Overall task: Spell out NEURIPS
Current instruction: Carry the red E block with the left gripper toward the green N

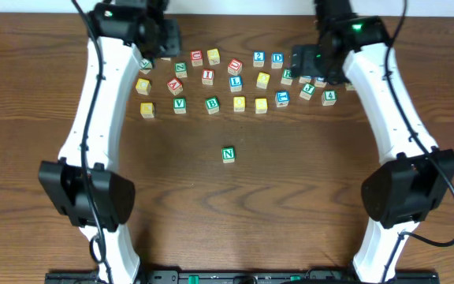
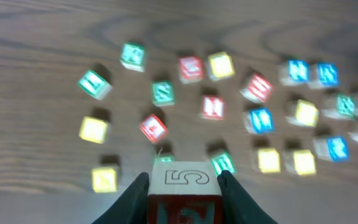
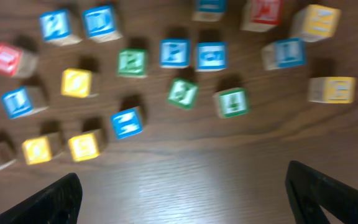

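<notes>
Clamped in left gripper (image 2: 183,176), close under wrist lens: wooden cube (image 2: 183,202), numeral 5 on top, red face forward, letter unreadable; held over far-left end of block cluster (image 1: 236,82); green N cube (image 1: 228,155) alone on table (image 1: 290,205), well apart from cluster on near side; other cluster letters mostly too blurred in wrist views to read; right gripper (image 3: 182,171) spread wide, holding nothing, above cluster's right part.

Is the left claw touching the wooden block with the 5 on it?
Touching. Left wrist view: the left gripper has both jaws pressed against the pale wooden cube marked 5.
</notes>
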Controlling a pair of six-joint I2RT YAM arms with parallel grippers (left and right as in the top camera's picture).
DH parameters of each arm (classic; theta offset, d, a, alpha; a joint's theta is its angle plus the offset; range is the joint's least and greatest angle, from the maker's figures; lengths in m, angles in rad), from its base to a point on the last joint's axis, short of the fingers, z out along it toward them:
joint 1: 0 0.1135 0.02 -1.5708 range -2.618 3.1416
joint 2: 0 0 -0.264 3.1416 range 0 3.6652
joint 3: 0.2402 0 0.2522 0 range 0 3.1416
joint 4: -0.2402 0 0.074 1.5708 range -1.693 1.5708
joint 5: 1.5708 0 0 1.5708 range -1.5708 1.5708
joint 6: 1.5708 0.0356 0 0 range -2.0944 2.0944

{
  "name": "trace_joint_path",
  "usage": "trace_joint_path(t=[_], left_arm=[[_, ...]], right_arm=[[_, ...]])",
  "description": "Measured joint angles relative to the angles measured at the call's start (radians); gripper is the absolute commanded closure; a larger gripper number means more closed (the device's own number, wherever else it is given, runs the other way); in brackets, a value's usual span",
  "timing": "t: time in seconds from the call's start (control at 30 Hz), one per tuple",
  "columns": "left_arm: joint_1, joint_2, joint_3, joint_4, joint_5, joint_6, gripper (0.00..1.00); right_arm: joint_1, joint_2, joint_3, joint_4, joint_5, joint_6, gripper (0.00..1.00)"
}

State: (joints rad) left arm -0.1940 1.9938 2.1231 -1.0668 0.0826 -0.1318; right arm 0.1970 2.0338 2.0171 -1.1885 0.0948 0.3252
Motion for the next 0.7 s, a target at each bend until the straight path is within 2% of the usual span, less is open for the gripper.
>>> trace_joint_path(t=[0.33, 0.7], left_arm=[[-0.205, -0.014, -0.002, -0.198, 0.000, -0.109, 0.77], [-0.383, -0.013, -0.093, -0.208, 0.000, -0.219, 0.77]], right_arm=[[-0.130, 0.000, 0.000, -0.017, 0.000, 0.000, 0.01], [-0.167, 0.000, 0.000, -0.027, 0.000, 0.000, 0.01]])
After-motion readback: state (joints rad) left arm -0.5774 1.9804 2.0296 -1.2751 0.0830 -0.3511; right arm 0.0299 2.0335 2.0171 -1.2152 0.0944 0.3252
